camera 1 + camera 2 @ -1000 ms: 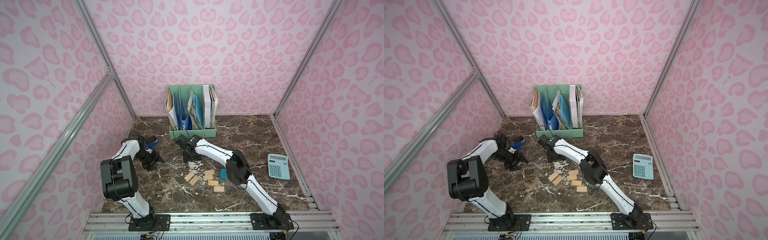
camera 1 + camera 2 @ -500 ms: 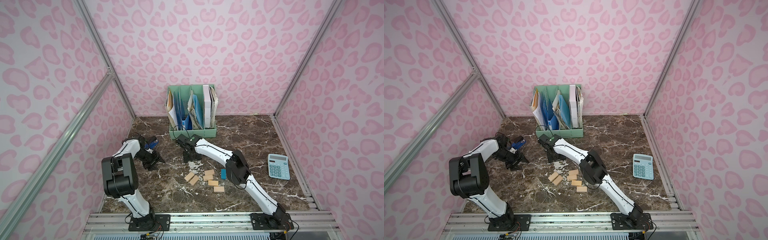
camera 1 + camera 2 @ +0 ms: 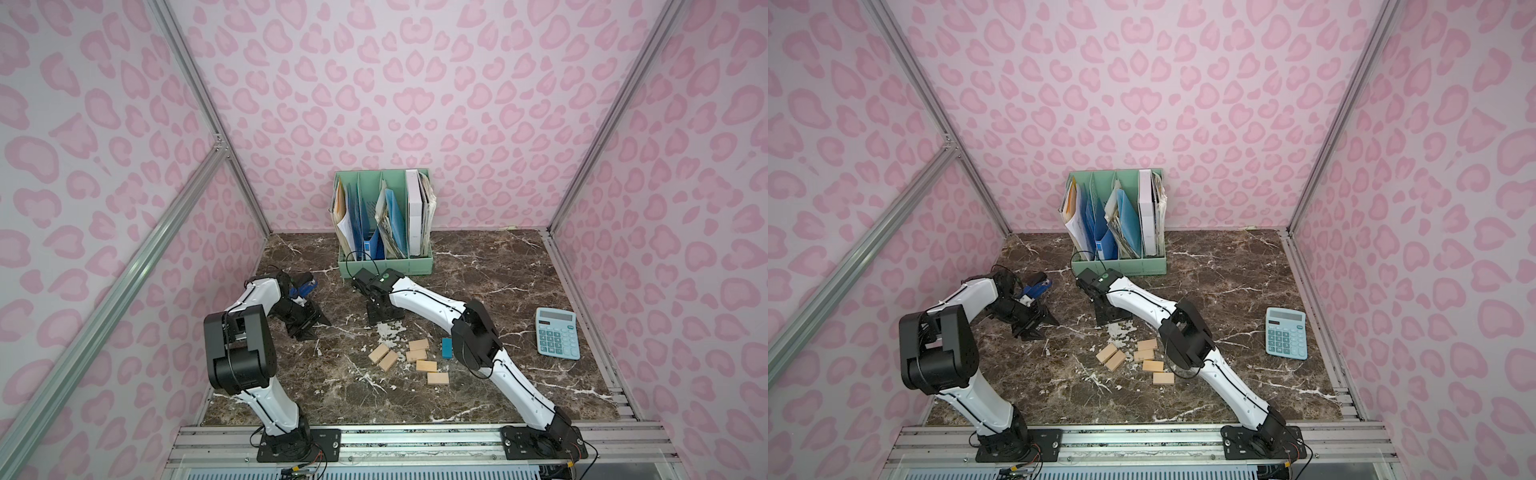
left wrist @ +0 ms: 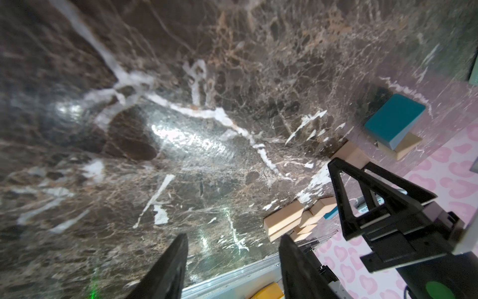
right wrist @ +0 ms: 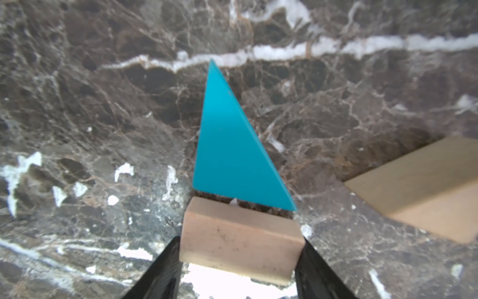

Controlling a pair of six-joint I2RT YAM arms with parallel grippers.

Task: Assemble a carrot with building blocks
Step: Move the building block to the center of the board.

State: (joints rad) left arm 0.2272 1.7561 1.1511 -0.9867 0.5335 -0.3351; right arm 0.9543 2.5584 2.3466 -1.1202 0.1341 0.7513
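Last second: no visible shift.

Your right gripper (image 5: pixel 240 248) stays clamped on one tan block (image 5: pixel 240 230). The block's far face sits just short of the teal triangle (image 5: pixel 227 145); another tan block (image 5: pixel 426 186) lies off to one side. Assembly barely begun, I judge.

Left gripper (image 4: pixel 234 236) is half-spread and empty.

The remaining blocks (image 3: pixel 417 355) lie in front of the right gripper.

Surface is a glossy veined marble top (image 3: pixel 498 266). Pink spotted walls (image 3: pixel 415 104), file rack (image 3: pixel 384 266), calculator (image 3: pixel 557 338).

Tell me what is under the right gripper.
A tan block sits between the fingers of the right gripper, a teal triangle just past it on the marble table. In both top views the gripper hides them.
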